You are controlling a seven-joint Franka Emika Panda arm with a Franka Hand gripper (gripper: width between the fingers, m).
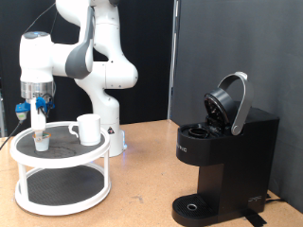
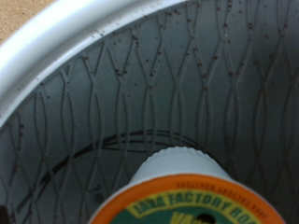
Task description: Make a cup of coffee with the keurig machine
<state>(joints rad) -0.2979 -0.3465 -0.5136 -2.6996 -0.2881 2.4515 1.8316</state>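
My gripper point(image 1: 40, 130) hangs straight down over the top shelf of a white round two-tier rack point(image 1: 59, 156), at the exterior view's left. Its fingertips are just above or at a small white pod point(image 1: 42, 144) with an orange-rimmed lid, which fills the wrist view's edge point(image 2: 187, 191). No finger shows clearly in the wrist view. The white cup point(image 1: 88, 129) stands upright on the same shelf, to the right of the pod. The black keurig machine point(image 1: 222, 165) stands at the exterior view's right with its lid point(image 1: 230, 102) raised open.
The rack's top shelf is dark mesh point(image 2: 187, 84) with a white raised rim point(image 2: 65, 42). The arm's white base point(image 1: 106, 123) stands behind the rack. Bare wooden table point(image 1: 142, 184) lies between rack and machine. A black curtain backs the machine.
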